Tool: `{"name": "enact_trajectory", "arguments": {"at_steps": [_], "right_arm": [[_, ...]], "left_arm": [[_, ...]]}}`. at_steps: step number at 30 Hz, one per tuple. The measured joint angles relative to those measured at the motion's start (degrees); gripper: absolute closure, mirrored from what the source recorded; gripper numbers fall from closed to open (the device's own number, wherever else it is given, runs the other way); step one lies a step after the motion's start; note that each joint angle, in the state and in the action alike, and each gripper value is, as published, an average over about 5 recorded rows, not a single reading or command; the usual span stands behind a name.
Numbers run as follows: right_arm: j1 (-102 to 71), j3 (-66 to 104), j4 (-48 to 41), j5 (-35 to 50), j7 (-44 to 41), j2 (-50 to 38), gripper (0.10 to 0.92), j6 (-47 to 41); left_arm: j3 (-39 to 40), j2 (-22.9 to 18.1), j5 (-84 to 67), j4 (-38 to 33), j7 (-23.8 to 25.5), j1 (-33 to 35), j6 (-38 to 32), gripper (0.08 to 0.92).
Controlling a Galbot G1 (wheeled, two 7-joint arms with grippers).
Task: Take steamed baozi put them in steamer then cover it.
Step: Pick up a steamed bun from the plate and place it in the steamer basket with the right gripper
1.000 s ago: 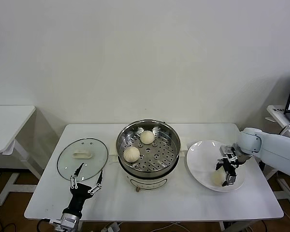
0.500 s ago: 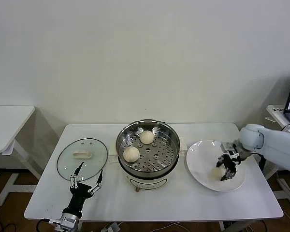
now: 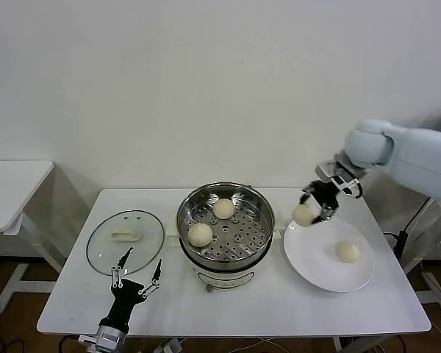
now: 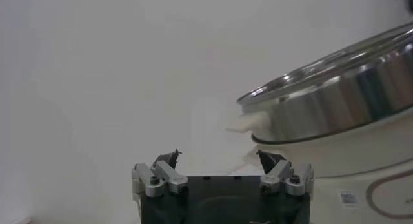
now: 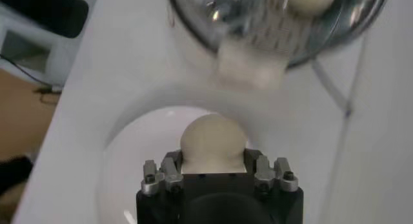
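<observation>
My right gripper is shut on a cream-white baozi and holds it in the air over the left edge of the white plate, just right of the steamer. The same baozi fills the jaws in the right wrist view. Two baozi lie on the steamer's perforated tray. One more baozi lies on the plate. The glass cover with its cream handle lies flat on the table left of the steamer. My left gripper is open and empty, in front of the cover.
The white table carries everything. A second white table stands at far left. The steamer's steel wall rises close beside my left gripper in the left wrist view.
My right gripper closed on a baozi on the plate, lifted it and carried it up and left toward the steamer. One baozi stays on the plate. The left gripper hardly moved.
</observation>
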Motion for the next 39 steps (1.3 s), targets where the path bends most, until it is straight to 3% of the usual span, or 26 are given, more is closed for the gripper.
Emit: {"name": "enact_trajectory", "arguments": {"at_steps": [10,21,39], "right_arm": [[1.1,1.8,6.4,-9.3,1.8,8.2,0.381,12.2],[-4.0,4.7,7.7,-21.7,3.3,14.9,0.379,22.1],[-12.5,6.8,5.2,-31.6,2.9,20.4,0.331,30.1]], "left_arm": [[0.0,0.3,0.0,0.0,0.0,-0.4,0.2,0.177],[-0.2,0.2,-0.5,0.3,-0.1,-0.4,-0.1,0.177],[-0.4,0.1,-0.6,1.6,0.1,-0.8,-0.7,0.177]]}}
